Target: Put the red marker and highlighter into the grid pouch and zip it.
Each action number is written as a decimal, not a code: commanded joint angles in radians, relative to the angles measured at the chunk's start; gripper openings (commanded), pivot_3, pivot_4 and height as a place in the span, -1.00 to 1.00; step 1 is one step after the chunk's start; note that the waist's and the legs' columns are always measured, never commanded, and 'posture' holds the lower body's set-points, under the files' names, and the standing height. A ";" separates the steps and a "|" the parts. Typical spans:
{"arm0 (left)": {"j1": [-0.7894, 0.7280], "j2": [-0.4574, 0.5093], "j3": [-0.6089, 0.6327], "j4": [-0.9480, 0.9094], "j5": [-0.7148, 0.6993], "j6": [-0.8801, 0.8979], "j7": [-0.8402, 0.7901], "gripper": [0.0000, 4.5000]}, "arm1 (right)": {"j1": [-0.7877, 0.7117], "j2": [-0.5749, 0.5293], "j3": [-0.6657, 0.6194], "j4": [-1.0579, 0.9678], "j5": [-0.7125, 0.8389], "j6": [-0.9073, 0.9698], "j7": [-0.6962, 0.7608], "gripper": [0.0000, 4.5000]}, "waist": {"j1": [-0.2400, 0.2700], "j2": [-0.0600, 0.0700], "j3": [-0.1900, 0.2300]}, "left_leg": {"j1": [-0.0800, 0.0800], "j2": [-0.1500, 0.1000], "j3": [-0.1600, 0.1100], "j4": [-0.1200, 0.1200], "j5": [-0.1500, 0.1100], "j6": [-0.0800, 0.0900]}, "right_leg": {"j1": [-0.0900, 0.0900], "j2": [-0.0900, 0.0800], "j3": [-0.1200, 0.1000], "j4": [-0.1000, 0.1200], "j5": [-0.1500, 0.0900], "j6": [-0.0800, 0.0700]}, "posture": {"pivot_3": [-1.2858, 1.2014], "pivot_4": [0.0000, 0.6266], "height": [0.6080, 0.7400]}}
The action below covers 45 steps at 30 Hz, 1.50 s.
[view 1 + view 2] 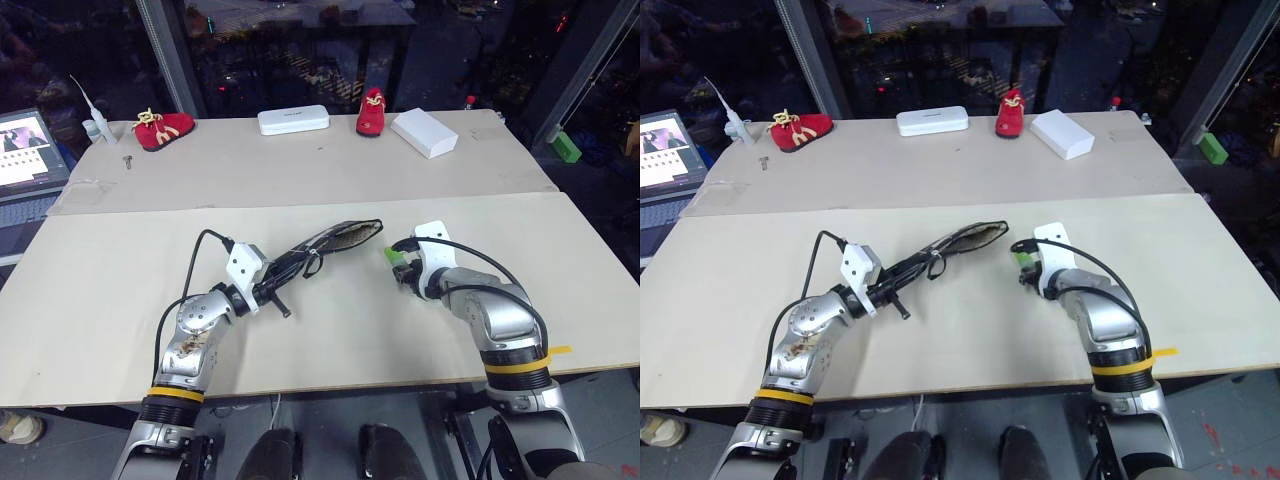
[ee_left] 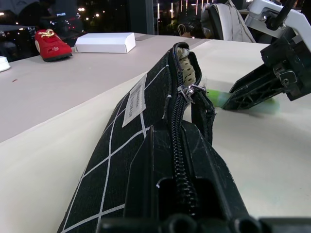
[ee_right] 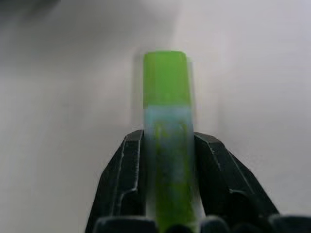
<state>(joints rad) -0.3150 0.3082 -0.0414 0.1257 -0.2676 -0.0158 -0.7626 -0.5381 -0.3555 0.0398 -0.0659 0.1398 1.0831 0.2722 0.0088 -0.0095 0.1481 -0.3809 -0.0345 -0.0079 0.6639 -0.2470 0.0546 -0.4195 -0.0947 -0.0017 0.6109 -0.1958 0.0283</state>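
Right hand (image 3: 166, 194), right of centre in the head views: both fingers pressed on the highlighter (image 3: 166, 145), green cap end projecting past the fingertips, low over the desk (image 1: 330, 340). Left hand (image 1: 270, 288), left of centre: clamped on the near end of the grid pouch (image 2: 146, 141), lifted, its far end open beside the highlighter. Upper frame: two red shoes (image 1: 160, 128), two white cases (image 1: 293, 120).

Bare table (image 1: 330, 330) lies between the grid pouch (image 1: 335, 240) mouth and the highlighter (image 1: 392, 257).
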 commanded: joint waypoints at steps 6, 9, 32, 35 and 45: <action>0.001 0.004 -0.007 -0.046 0.000 -0.008 -0.007 -1.00 | -0.071 -0.271 0.134 -0.055 -0.161 -0.636 0.227 -0.54 | -0.008 0.001 0.001 | -0.004 0.000 0.002 0.000 0.000 0.000 | -0.004 0.001 0.001 0.000 0.000 0.001 | 0.03 -0.52 1.00; -0.006 0.006 -0.009 -0.040 -0.001 -0.007 -0.012 -1.00 | -0.086 -0.406 0.210 -0.045 -0.252 -0.892 0.343 -0.54 | -0.018 0.002 0.002 | -0.005 -0.001 0.004 0.000 0.000 0.001 | -0.006 0.001 0.002 0.000 -0.001 0.003 | 0.03 -0.52 1.00; -0.011 -0.011 -0.027 -0.037 -0.002 -0.009 -0.015 -1.00 | -0.198 -0.348 0.364 0.212 -0.613 -1.335 0.391 -0.54 | -0.022 -0.002 0.003 | -0.001 0.002 0.008 0.000 -0.001 0.001 | -0.005 0.002 0.008 0.000 -0.001 0.002 | 0.03 -0.52 1.00; -0.011 -0.010 -0.029 -0.034 -0.001 -0.010 -0.017 -1.00 | -0.236 -0.302 0.395 0.259 -0.648 -1.376 0.387 -0.54 | -0.023 -0.002 0.003 | -0.001 0.002 0.008 0.000 -0.001 0.001 | -0.005 0.002 0.008 0.000 0.000 0.002 | 0.03 -0.52 1.00; -0.023 -0.011 -0.032 -0.030 0.000 -0.011 -0.019 -1.00 | -0.343 -0.157 0.524 0.411 -0.723 -1.600 0.389 -0.54 | -0.018 -0.002 0.003 | -0.001 0.001 0.007 -0.001 -0.001 0.001 | -0.006 0.001 0.007 0.000 0.000 0.002 | 0.03 -0.52 1.00</action>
<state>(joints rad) -0.3197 0.3025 -0.0752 0.1250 -0.2671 -0.0157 -0.7856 -0.8603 -0.5335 0.5512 0.3511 -0.5883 -0.4603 0.6674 -0.0094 -0.0119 0.1513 -0.3824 -0.0333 -0.0014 0.6632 -0.2477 0.0554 -0.4252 -0.0936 0.0053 0.6108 -0.1960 0.0300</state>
